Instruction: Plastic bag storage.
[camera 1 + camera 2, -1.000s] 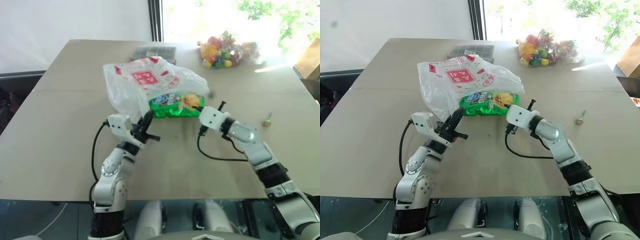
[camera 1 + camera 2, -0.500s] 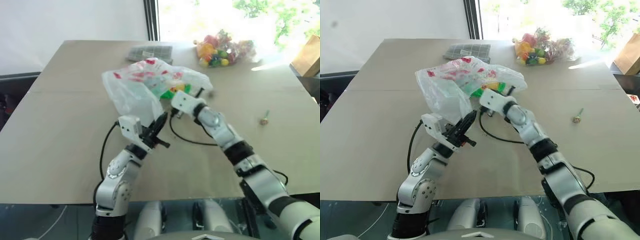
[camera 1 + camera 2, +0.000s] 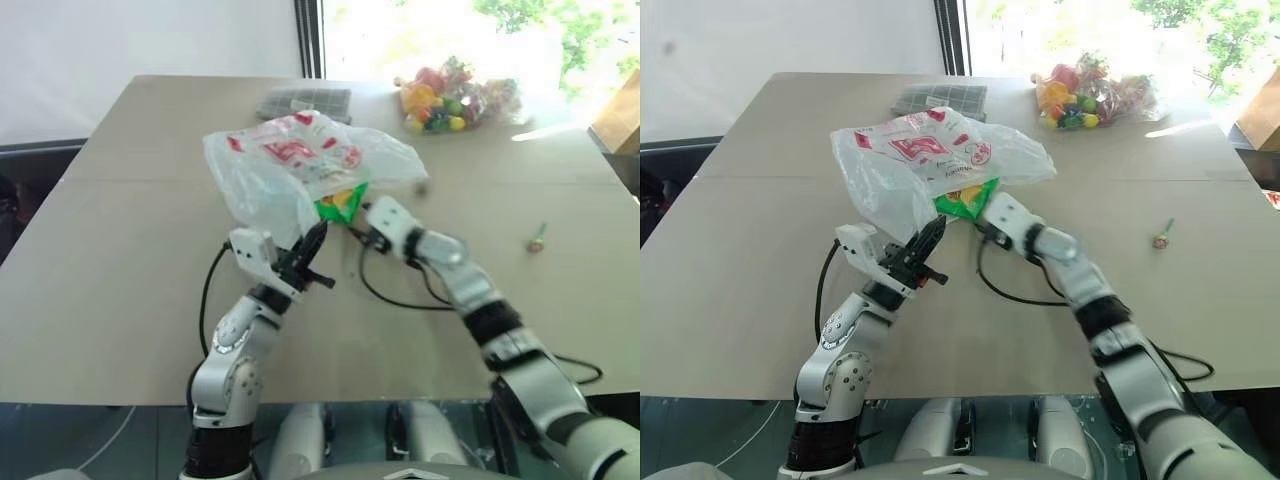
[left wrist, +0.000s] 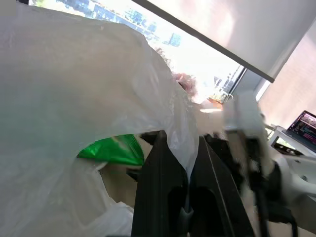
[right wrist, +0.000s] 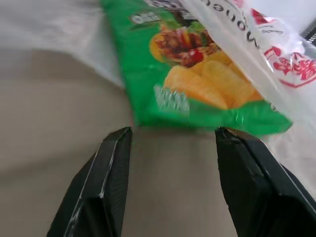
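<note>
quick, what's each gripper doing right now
Left gripper: shut on the plastic bag, pinching its edge.
Right gripper: open, holding nothing, pointed at the green snack packet in the bag's mouth.

R gripper [image 5: 170, 136] fingers spread, nothing between, green snack pkt [image 5: 197, 84] just ahead on table [image 5: 49, 113], plastic bag [image 5: 256, 54] draped over it

Tan table [image 3: 120, 300], bright window [image 3: 440, 30] behind.
</note>
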`<control>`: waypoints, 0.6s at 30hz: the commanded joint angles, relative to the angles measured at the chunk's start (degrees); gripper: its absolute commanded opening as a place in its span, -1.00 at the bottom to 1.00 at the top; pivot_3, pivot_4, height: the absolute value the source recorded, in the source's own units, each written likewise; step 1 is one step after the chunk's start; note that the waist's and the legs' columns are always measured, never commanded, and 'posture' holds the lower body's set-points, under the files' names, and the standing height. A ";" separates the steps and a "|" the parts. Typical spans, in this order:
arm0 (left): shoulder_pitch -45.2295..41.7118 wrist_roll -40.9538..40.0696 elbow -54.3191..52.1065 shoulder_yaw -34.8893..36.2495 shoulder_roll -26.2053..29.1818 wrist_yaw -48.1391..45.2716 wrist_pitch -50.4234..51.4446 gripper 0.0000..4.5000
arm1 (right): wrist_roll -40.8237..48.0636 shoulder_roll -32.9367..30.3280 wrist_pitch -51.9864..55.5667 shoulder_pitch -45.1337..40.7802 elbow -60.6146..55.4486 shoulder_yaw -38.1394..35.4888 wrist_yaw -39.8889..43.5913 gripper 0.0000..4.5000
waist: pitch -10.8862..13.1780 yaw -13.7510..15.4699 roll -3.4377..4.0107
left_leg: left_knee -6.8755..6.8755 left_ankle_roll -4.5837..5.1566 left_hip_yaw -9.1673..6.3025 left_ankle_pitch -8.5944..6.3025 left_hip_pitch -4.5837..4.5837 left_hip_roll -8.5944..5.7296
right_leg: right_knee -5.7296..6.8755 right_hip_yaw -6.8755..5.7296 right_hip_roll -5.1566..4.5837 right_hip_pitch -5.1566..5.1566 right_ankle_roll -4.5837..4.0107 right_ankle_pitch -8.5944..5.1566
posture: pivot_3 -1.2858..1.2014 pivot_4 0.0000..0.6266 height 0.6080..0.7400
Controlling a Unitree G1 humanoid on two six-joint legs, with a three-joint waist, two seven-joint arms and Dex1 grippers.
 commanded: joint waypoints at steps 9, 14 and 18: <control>-0.25 -1.73 -0.10 0.19 0.29 -1.07 -0.13 -1.00 | -0.29 -8.97 10.99 19.38 -26.18 -24.39 -20.23 0.21 | -0.01 0.12 0.04 | 0.00 -0.06 0.05 0.03 0.15 0.04 | 0.13 0.09 0.11 0.01 -0.01 0.00 | 0.03 -0.52 0.97; 0.03 -1.80 0.56 -0.30 1.00 -2.33 -0.08 -1.00 | -0.48 -5.31 19.75 23.01 -31.37 -29.74 -29.13 0.21 | -0.01 0.00 0.05 | 0.01 -0.05 0.13 0.03 0.16 0.00 | 0.11 0.17 0.11 0.01 0.00 0.00 | 0.03 -0.52 0.97; -0.86 0.10 2.19 -0.70 1.01 -2.75 -2.17 -1.00 | 3.64 -0.71 29.92 24.11 -32.26 -31.88 -31.82 0.21 | -0.03 0.01 0.07 | 0.01 -0.08 0.07 0.05 0.18 0.03 | 0.14 0.15 0.17 0.01 0.00 -0.01 | 0.03 -0.52 0.97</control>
